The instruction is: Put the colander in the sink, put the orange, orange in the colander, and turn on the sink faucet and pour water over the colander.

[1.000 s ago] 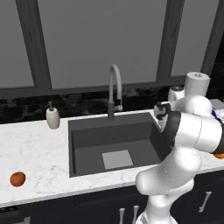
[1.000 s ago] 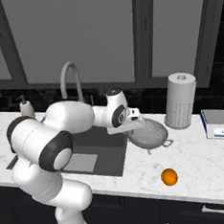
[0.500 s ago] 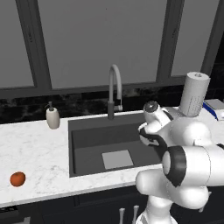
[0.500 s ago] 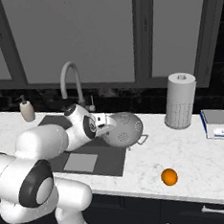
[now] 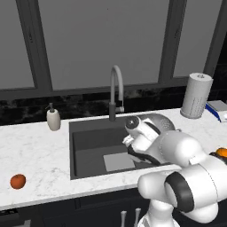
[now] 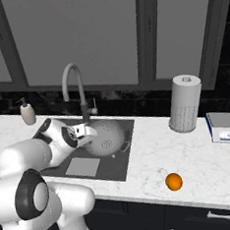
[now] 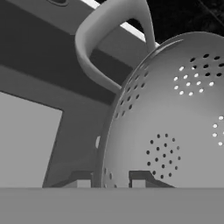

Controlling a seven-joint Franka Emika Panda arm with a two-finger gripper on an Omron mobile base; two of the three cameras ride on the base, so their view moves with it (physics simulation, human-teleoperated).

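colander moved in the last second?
Yes. In the right base view the colander, clamped in the gripper, has gone left, away from the paper towel roll, to hang over the sink near the faucet.

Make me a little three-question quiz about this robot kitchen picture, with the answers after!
1. True or false: the colander is held by the gripper over the sink.
2. Pick one. The darker reddish orange lies: A) in the colander, B) on the counter left of the sink, C) next to the soap pump bottle.
3. Fill in: no water runs from the sink ______.

Key: 1 true; 2 B; 3 faucet. The brighter orange sits on the counter right of the sink, in front of the paper towel roll.
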